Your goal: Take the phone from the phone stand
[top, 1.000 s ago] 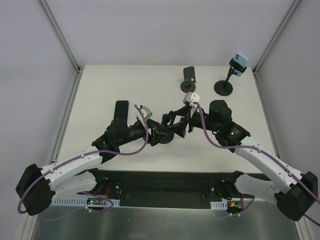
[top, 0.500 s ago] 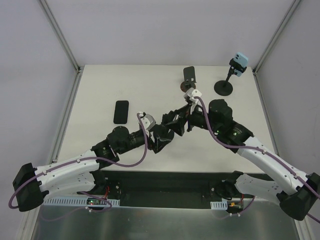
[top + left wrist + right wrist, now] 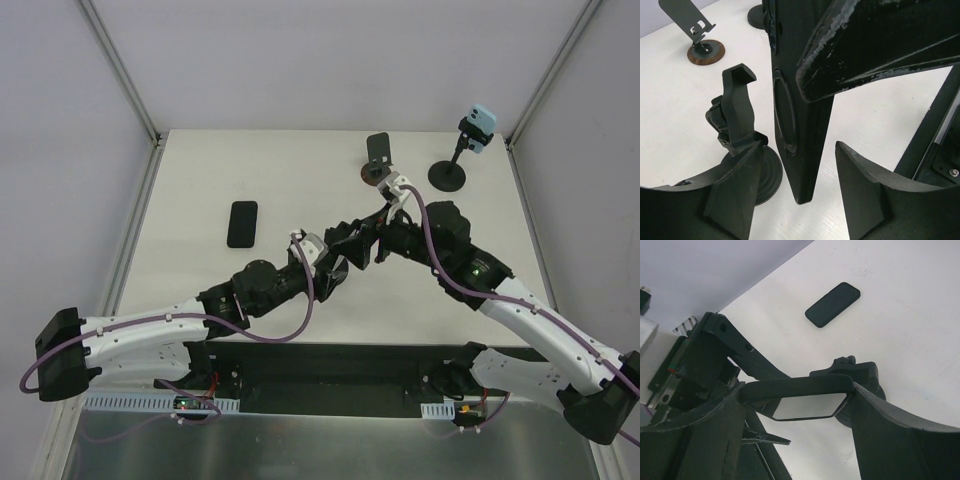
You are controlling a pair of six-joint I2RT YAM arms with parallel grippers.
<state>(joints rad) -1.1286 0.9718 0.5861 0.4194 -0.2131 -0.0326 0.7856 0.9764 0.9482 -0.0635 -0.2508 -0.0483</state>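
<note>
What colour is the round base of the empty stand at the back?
Reddish-brown base, clearest in the left wrist view.

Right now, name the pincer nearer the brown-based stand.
Right. The right pincer, holding the phone, sits in front of that stand; the left pincer lies farther off, beyond the right one.

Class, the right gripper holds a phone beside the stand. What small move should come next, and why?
Probably the right gripper should lift the phone up and away from the phone stand: its fingers clamp the phone, which stands beside the stand, not in it.
</note>
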